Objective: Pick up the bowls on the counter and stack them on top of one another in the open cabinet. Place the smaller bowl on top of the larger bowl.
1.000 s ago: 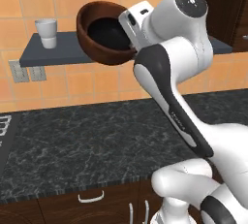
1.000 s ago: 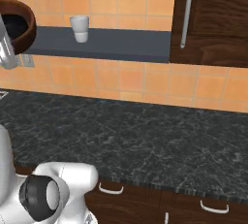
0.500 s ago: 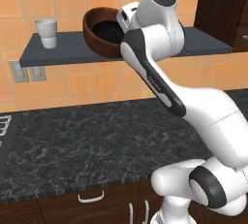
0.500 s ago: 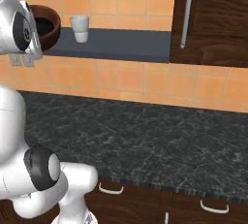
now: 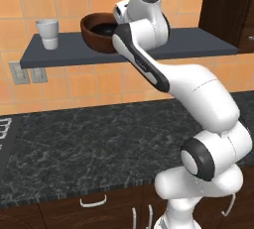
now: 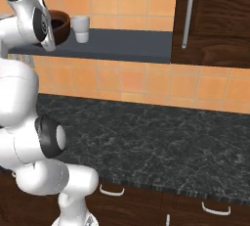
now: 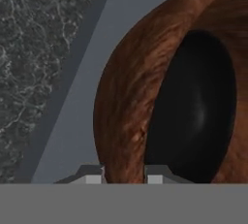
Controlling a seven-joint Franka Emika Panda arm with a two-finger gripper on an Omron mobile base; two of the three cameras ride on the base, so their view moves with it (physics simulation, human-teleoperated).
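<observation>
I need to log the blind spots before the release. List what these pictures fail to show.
- Hand: hand view, only its fingertips rise above the grey band; the grip on the larger bowl cannot be confirmed.
- Larger bowl's right side: left base view, covered by the arm.
- Bowl's underside: right base view, the arm hides whether it rests on the shelf.
- Bowl's black inside: hand view, lower edge cut off.

The arm has swung the wooden bowl [image 5: 101,33] from out in front of the shelf [image 5: 64,50] to just over the board, right of the white cup [image 5: 47,33], its tilt lessened.
</observation>
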